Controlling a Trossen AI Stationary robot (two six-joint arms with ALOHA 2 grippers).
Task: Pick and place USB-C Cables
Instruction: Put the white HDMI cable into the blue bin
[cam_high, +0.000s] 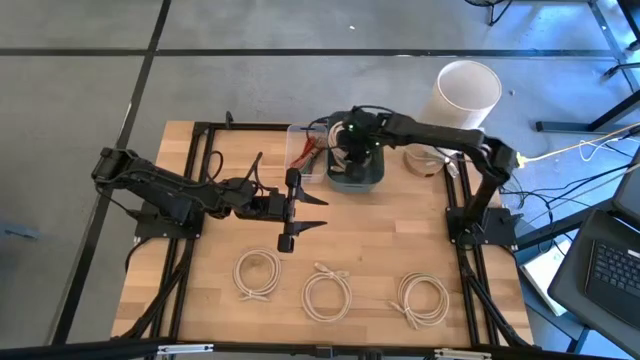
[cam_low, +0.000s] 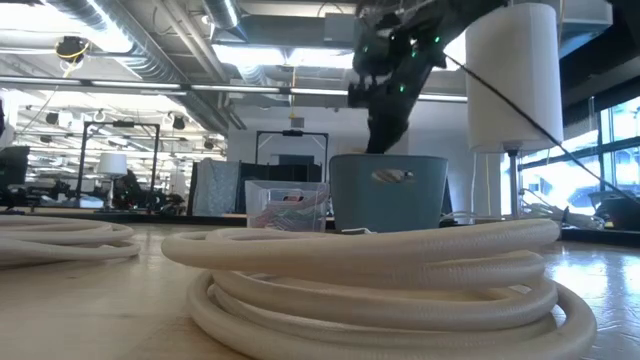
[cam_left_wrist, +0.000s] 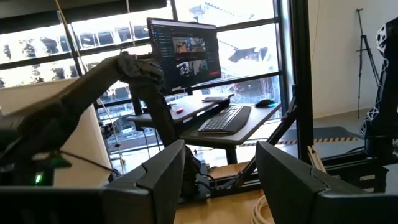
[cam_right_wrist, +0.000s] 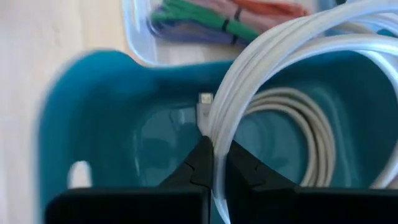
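Note:
My right gripper (cam_right_wrist: 219, 163) is over the teal bin (cam_high: 355, 172), shut on a cream-white cable coil (cam_right_wrist: 292, 43). A second cream coil (cam_right_wrist: 311, 130) lies on the bin's floor. Three more cream coils (cam_high: 257, 273), (cam_high: 327, 295), (cam_high: 423, 298) lie flat along the table's near side, and a lamp's round base lies right of the bin. Green, red and purple bundles (cam_right_wrist: 217, 18) lie in a clear tray (cam_high: 305, 150) left of the bin. My left gripper (cam_high: 305, 213) is open above mid-table, holding nothing. My right gripper pinches several strands of the cream coil (cam_right_wrist: 217, 127) together between its two fingers, coming from above and pointing down into the teal bin. The strands pass between the fingers, and the loop spreads out over the bin's opening. Whether the loop touches the bin cannot be told.
A white cylinder (cam_high: 467, 90) stands beyond the table's far right corner. The black frame rails (cam_high: 205, 160) run along the table's sides. Bare wood (cam_high: 380, 235) lies between the bin and the near row of coils. Desks and a monitor fill the room behind.

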